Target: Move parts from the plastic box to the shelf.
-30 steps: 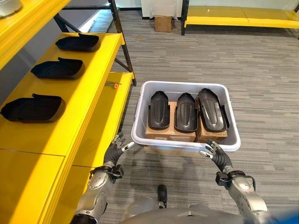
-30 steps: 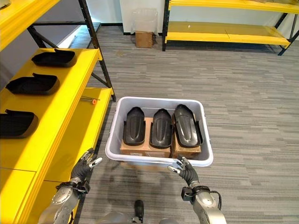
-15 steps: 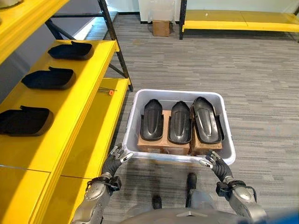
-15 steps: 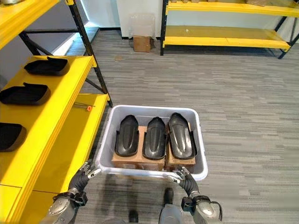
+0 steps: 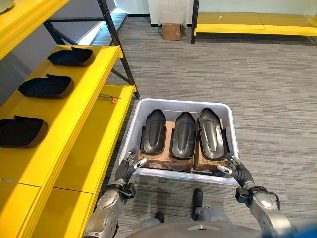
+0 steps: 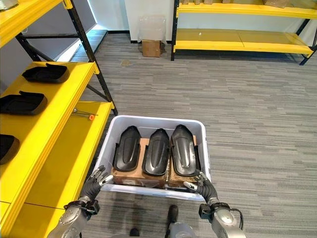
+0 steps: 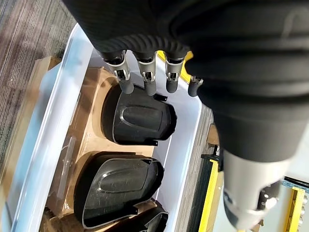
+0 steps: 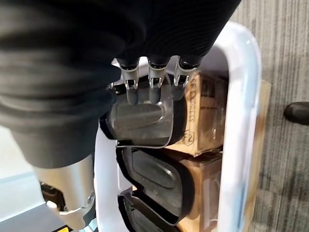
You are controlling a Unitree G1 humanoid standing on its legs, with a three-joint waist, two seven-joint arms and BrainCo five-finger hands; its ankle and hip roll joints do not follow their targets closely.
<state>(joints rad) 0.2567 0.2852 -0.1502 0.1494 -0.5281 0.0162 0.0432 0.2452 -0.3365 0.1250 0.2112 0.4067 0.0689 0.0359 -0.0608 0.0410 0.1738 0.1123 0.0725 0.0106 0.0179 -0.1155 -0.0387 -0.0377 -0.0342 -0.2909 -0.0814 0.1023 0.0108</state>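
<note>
Plastic box: pale grey plastic box (image 5: 229, 130) with a rounded rim, standing on a tan base above the striped grey carpet (image 5: 277, 89) just beside the yellow shelf's lower board.
Parts in box: three glossy black, shoe-shaped moulded parts lying side by side lengthways, left part (image 5: 153, 132), middle part (image 5: 184, 135) and right part (image 5: 212, 133), resting on brown cardboard cartons (image 5: 167, 162) inside the box.
Parts on shelf: three matt black parts in a row along the yellow shelf (image 5: 74, 104), far part (image 5: 71, 56) near the far corner, middle shelf part (image 5: 45, 86), near part (image 5: 21, 131) toward the near end.
Left hand: left hand (image 5: 128, 165) at the box's near left corner, fingers straight and loosely spread over the rim, holding nothing; its wrist view has the fingertips (image 7: 148, 88) above the left part's near end.
Right hand: right hand (image 5: 235, 170) at the box's near right corner, fingers extended and relaxed over the rim, empty; fingertips (image 8: 153, 94) poised above the right part.
Small item: thin tool with an orange tip (image 5: 114, 99) on the shelf's lower board, near its far edge.
</note>
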